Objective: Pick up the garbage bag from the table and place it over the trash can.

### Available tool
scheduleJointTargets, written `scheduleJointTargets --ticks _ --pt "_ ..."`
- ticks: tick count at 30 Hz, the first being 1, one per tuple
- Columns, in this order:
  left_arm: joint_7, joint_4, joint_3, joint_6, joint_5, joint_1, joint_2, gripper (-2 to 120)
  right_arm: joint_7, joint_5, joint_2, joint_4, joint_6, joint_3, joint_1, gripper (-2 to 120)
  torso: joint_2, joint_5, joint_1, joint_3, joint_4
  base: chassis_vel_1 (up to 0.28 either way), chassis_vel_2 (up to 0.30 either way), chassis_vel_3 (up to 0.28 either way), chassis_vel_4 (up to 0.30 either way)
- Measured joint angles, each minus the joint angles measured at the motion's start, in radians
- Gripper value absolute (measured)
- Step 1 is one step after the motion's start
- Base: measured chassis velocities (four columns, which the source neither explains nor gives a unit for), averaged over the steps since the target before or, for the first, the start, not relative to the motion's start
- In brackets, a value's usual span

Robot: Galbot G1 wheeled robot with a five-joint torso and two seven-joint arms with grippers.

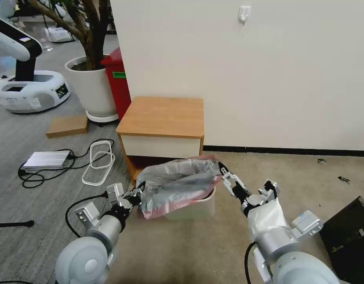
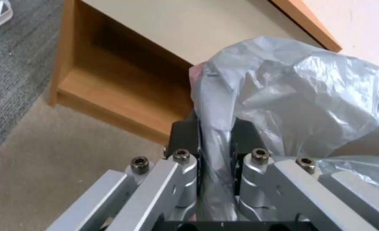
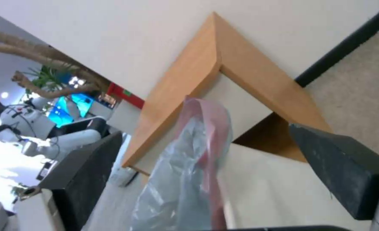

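Note:
The garbage bag (image 1: 176, 185), crinkly grey with a pinkish-red rim, lies bunched over the top of the cream trash can (image 1: 197, 208) on the floor in front of the table (image 1: 162, 118). My left gripper (image 1: 137, 196) is shut on the bag's left edge, and the plastic (image 2: 292, 96) is pinched between its fingers (image 2: 185, 128). My right gripper (image 1: 245, 175) is at the bag's right edge and stands open. The bag's red rim (image 3: 206, 128) hangs between its wide-apart dark fingers (image 3: 339, 166) without being clamped. Most of the can is hidden under the bag.
A tall red bin (image 1: 118, 81) and a white plant pot (image 1: 93, 88) stand left of the table, against the wall. Cables, a white loop (image 1: 98, 162), a flat box (image 1: 46, 159) and cardboard (image 1: 67, 125) lie on the grey carpet at left. A black case (image 1: 347, 236) is at right.

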Motion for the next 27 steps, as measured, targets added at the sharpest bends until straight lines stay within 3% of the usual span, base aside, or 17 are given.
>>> scheduleJointTargets --ticks 6,10,12,14,27 --pt "-0.004 -0.007 0.002 -0.015 -0.003 0.003 -0.001 9 -0.020 -0.057 0.020 -0.044 0.012 -0.020 0.009 92 0.000 0.0001 0.000 0.000 0.0000 0.000 0.000 0.000 0.000" --pt "-0.019 -0.021 -0.002 -0.016 -0.016 0.010 -0.004 9 -0.031 -0.072 0.037 -0.052 0.017 -0.019 0.011 73 0.000 0.0001 0.000 0.000 0.0000 0.000 0.000 0.000 0.000" --pt "-0.021 -0.023 -0.003 -0.016 -0.017 0.011 -0.006 9 -0.032 -0.073 0.038 -0.052 0.017 -0.018 0.011 70 0.000 0.0001 0.000 0.000 0.0000 0.000 0.000 0.000 0.000" --pt "-0.025 -0.025 -0.004 -0.016 -0.018 0.016 -0.014 9 -0.038 -0.084 0.039 -0.050 0.021 -0.018 0.007 59 0.000 0.0001 0.000 0.000 0.0000 0.000 0.000 0.000 0.000" --pt "-0.032 -0.035 0.000 -0.016 -0.021 0.023 -0.017 9 -0.050 -0.144 0.036 -0.051 0.053 -0.020 -0.013 15 0.000 0.0001 0.000 0.000 0.0000 0.000 0.000 0.000 0.000"
